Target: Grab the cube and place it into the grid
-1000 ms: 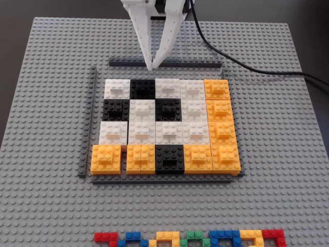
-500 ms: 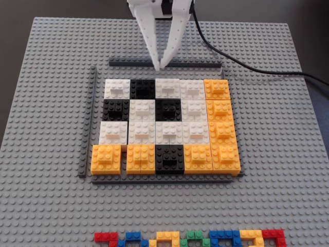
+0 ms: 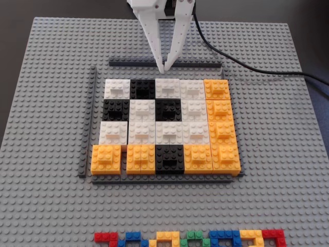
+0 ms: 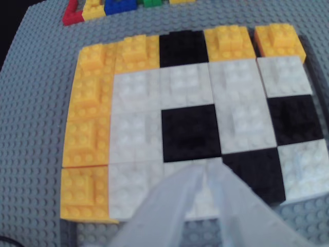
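My gripper point(image 3: 164, 68) hangs over the far edge of the grid point(image 3: 167, 126), its two white fingers point(image 3: 153, 36) drawn together to a narrow point with nothing between them. In the fixed view the tips sit at the dark-grey strip point(image 3: 165, 64) that borders the top row, just short of a white block. In the wrist view my gripper point(image 4: 207, 172) enters from the bottom edge, blurred, its tips meeting just over the white cube point(image 4: 193, 188) in the nearest row; the same cube point(image 3: 167, 88) shows in the fixed view directly in front of my fingertips, seated level with its neighbours, a black block point(image 3: 142, 88) on one side and a white one on the other.

Beyond my tips the grid spreads out filled: white and black blocks in the middle, orange blocks point(image 3: 220, 119) down one side and along the row farthest from me. The grey baseplate point(image 3: 46, 103) carries it all. A black cable point(image 3: 241, 59) trails away behind my arm. Far past the grid, at the baseplate's opposite edge, lies a row of small coloured bricks point(image 3: 190, 238).
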